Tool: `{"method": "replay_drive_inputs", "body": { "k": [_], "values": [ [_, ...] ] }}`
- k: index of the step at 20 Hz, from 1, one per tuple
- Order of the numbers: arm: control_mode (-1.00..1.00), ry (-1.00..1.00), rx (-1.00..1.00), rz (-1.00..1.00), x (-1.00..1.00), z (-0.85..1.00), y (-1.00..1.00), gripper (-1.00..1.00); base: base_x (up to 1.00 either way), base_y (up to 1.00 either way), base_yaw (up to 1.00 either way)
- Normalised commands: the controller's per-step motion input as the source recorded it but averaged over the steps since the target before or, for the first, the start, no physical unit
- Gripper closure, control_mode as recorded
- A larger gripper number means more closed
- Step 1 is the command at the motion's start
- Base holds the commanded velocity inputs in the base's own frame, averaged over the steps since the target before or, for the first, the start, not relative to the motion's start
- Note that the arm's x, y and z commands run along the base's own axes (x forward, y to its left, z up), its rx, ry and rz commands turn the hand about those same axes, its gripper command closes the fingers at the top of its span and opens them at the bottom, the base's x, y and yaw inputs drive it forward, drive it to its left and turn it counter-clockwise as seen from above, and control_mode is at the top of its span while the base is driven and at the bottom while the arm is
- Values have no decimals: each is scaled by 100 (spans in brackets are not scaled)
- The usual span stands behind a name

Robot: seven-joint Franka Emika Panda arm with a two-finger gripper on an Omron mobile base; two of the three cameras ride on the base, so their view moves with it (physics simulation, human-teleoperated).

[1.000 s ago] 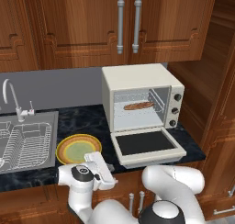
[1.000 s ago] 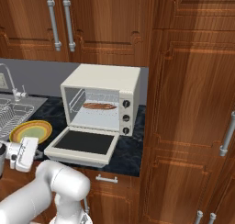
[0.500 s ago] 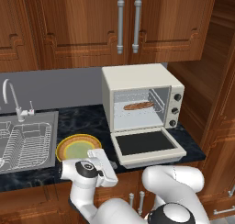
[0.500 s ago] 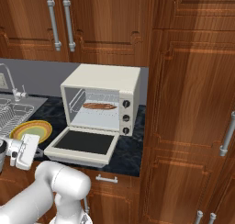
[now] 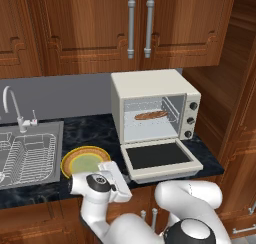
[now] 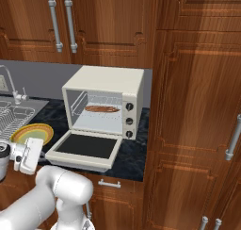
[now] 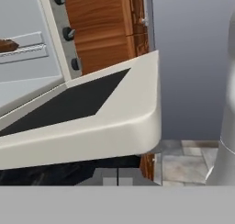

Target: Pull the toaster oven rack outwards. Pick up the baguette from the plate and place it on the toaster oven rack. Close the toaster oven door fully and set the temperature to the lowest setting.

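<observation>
On the dark worktop (image 5: 95,133), left base view: the toaster oven (image 5: 150,108) stands with its toaster oven door (image 5: 160,158) dropped flat, glass up. The baguette (image 5: 151,115) lies on the toaster oven rack (image 5: 152,119) inside the cavity. The plate (image 5: 85,161) sits bare just left of the door, beside the sink (image 5: 27,155). The robot's hand sits low at the worktop's front edge, below the plate.

Right base view: same layout; baguette (image 6: 102,109) in the cavity, door (image 6: 84,149) open, plate (image 6: 32,132) behind the hand.

Hand view: the door's (image 7: 92,122) front edge looms close above the gripper (image 7: 118,181), fingertips pressed together, pinching nothing. Three knobs (image 7: 69,33) show on the oven's panel.
</observation>
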Motion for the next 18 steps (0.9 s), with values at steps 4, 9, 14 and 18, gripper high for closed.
{"method": "replay_drive_inputs", "body": {
  "k": [4,9,14,18],
  "values": [
    [-100,0,1,0,14,0,-28,100,0,0,0],
    [-100,3,0,0,21,-20,-8,100,0,0,0],
    [-100,0,0,0,16,-9,-9,100,0,0,0],
    [-100,0,1,0,2,0,-19,100,0,0,0]
  ]
}}
